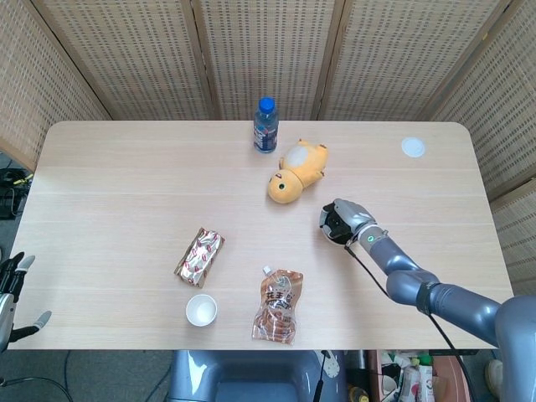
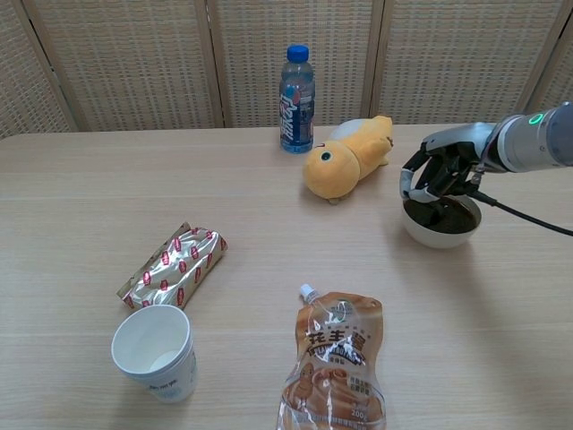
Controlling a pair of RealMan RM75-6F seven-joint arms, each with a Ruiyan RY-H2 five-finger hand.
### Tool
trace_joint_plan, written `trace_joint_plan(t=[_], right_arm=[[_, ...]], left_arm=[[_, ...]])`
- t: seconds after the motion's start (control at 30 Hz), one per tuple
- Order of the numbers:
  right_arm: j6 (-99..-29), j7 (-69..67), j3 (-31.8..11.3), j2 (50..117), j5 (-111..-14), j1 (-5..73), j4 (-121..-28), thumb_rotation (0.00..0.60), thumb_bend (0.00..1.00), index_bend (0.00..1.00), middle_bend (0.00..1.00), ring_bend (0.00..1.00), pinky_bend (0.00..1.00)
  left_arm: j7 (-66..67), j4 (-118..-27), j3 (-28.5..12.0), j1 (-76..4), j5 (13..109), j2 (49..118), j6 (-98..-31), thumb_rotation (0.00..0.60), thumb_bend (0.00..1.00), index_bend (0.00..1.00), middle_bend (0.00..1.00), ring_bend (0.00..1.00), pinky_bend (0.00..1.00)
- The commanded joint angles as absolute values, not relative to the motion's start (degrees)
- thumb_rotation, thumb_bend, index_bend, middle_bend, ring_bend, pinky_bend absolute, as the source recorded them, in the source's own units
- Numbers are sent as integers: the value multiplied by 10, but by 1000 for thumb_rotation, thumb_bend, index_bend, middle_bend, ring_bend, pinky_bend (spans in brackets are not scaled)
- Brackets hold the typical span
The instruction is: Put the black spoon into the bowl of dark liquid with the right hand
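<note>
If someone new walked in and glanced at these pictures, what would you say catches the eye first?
Probably the grey robotic right hand, fingers curled down over the white bowl of dark liquid at the table's right side. Next, the bright yellow plush toy lying on its side just left of that bowl, with the blue-capped plastic bottle standing upright behind it.

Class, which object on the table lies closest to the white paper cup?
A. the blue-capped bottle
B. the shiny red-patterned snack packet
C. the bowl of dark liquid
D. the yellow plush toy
B: the snack packet lies just behind the paper cup, while the other things sit farther back or off to the right.
</note>
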State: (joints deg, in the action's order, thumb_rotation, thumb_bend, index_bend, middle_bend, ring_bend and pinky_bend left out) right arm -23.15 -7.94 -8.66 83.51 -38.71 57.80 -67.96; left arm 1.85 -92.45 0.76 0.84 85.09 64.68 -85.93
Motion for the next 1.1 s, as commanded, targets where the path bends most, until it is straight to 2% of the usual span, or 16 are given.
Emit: trace_joint_plan(t=[0.03, 0.4, 0.93, 1.1], right_arm=[[-231, -78, -88, 836, -386, 580, -682, 600, 878, 752, 891, 894, 991], [-239, -65, -65, 817, -394, 572, -727, 600, 877, 751, 891, 894, 991], [-229, -63, -70, 836, -371, 591, -666, 600, 877, 751, 891, 894, 991], [-226, -55, -73, 841, -368, 605, -675, 600, 877, 751, 891, 894, 991]], left_arm=[[18, -925, 8, 9, 851, 647, -859, 600, 229, 0, 0, 0, 0], [9, -918, 9, 8, 855, 651, -859, 600, 229, 0, 0, 0, 0], [16, -923, 7, 7, 852, 649, -858, 600, 229, 0, 0, 0, 0], [15, -922, 8, 10, 850, 649, -859, 600, 229, 0, 0, 0, 0]])
